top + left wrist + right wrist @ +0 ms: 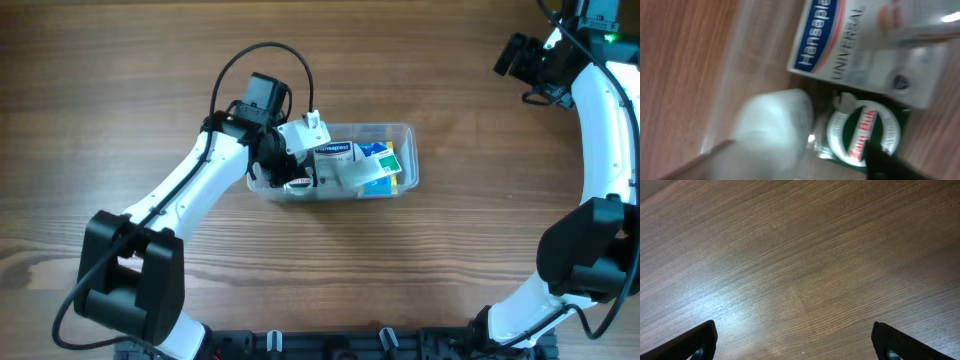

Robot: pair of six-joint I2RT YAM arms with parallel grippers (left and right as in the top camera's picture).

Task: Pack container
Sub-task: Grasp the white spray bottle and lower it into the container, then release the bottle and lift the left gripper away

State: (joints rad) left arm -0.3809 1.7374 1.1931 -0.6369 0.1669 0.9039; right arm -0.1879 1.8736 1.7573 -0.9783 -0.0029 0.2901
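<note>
From above, the container [404, 131] sits near the middle of the wooden surface [120, 60], long side across. It already holds several things: a white Hansaplast box [338, 152], a blue and yellow box [386, 165] at its right end, and something round low at the left. The left arm [200, 170] reaches down into the container's left end, and its own wrist hides what goes on beneath it. The right arm [600, 110] is parked well away at the far right corner. I see nothing loose lying outside the container, so I judge the packing to be nearly done, perhaps on its last item.

The left wrist view is blurred. The Hansaplast box lies at the top, and below it a round tin [863, 131] with a green and white lid. A pale bottle [772, 132] stands between the left fingers [695, 167]. It is close against one finger with a gap to the dark one, so they look parted and not clamping it. Whether the bottle rests on the container floor I cannot tell.

The right wrist view shows only bare wood, with the right fingers [695, 342] spread wide and holding nothing.
</note>
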